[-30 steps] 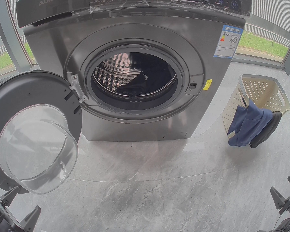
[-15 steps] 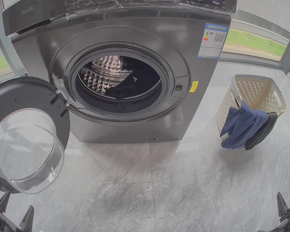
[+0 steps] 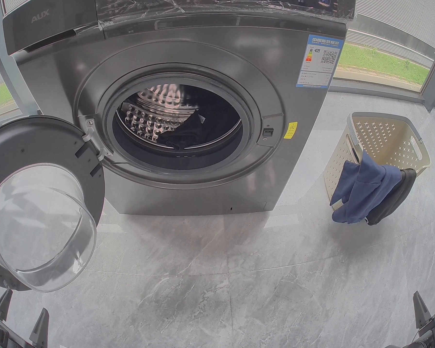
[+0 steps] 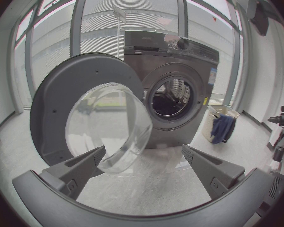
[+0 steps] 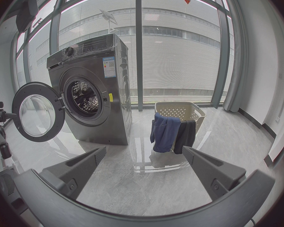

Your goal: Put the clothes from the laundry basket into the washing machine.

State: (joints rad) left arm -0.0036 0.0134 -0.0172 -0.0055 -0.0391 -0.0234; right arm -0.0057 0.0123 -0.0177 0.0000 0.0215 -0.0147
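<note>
My left gripper (image 3: 25, 301) and right gripper (image 3: 430, 286) sit low, both spread wide, empty. A blue cloth (image 3: 365, 189) and black cloth (image 3: 396, 196) drape over the near rim of the beige perforated plastic laundry basket (image 3: 396, 136), right of the grey front-loading washing machine (image 3: 179, 49); dark garment (image 3: 188, 131) inside its drum.

Place: we're looking at a glass-walled laundry corner.
Signs: washing machine (image 3: 280, 73), laundry basket (image 3: 384, 117), grey marbled floor (image 3: 237, 276), tall windows (image 5: 180, 48).
</note>
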